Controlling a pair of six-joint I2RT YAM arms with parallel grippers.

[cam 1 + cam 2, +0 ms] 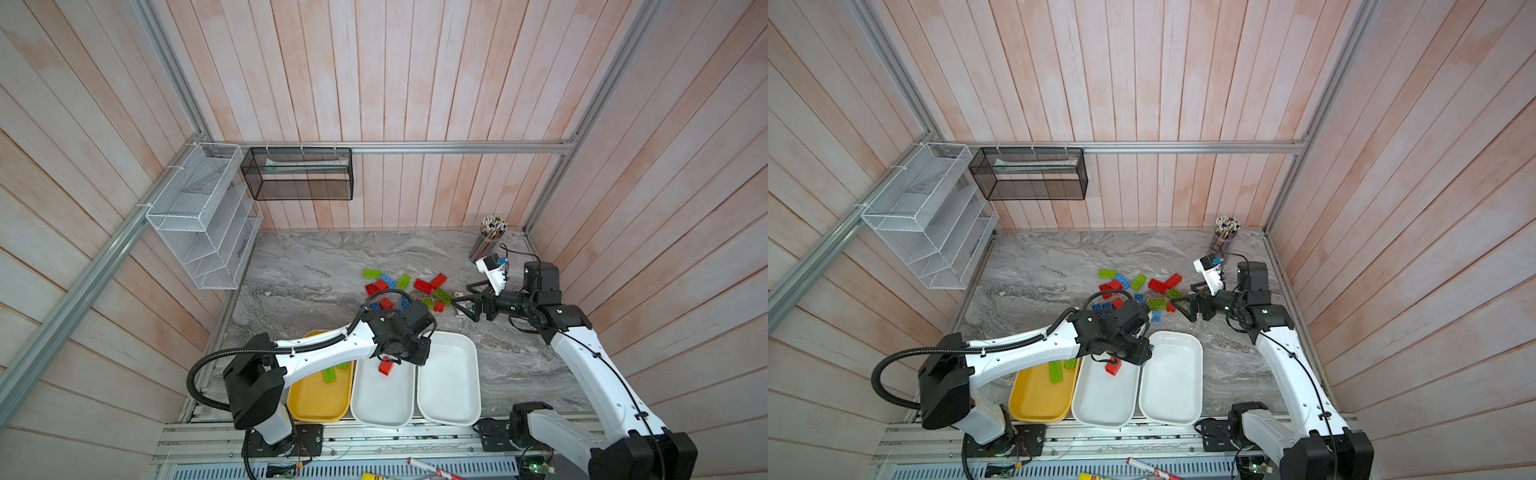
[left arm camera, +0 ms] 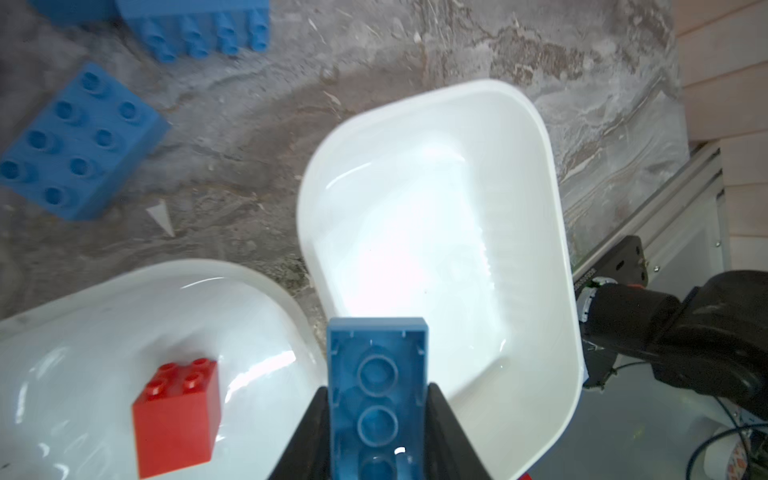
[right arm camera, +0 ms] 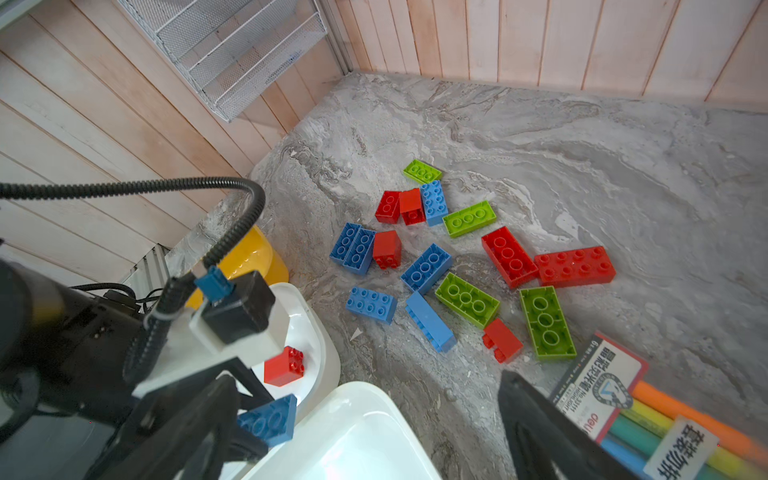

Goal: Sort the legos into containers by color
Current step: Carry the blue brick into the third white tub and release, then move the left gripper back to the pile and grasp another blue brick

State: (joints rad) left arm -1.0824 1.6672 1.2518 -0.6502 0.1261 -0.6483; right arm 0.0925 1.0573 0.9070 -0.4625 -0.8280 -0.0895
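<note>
Currently, judging from the layout, a blue brick (image 2: 376,353) is being carried to its container. Along the near edge of the worktop (image 1: 311,257) 3 containers are sitting side by side: the yellow tray (image 1: 316,399), nearest the left edge, is holding 2 green bricks (image 1: 1055,371), the middle white tray (image 1: 382,399) is holding 1 small red brick (image 1: 385,367), and the right white tray (image 1: 449,382) is showing nothing inside. Just above the far ends of the 2 white trays the left gripper (image 2: 377,399) is clamping the blue brick across its narrow sides, with the hollow underside and its round tubes facing the wrist camera. The brick is hanging over the seam between those 2 trays, touching neither as far as I can tell. The next move is probably calling for a short shift toward the right edge, so the brick is sitting squarely over the right white tray, and then for the jaws to part. Farther back, around the middle of the worktop, the loose legos (image 1: 405,291) are lying scattered in red, green and blue, mostly long bricks, several of them upside down or on their sides. At the pile's right side the right gripper (image 1: 462,300) is hovering with jaws wide apart, holding nothing, over a striped pack (image 3: 598,386). In the far right corner a pencil cup (image 1: 488,239) is standing
</note>
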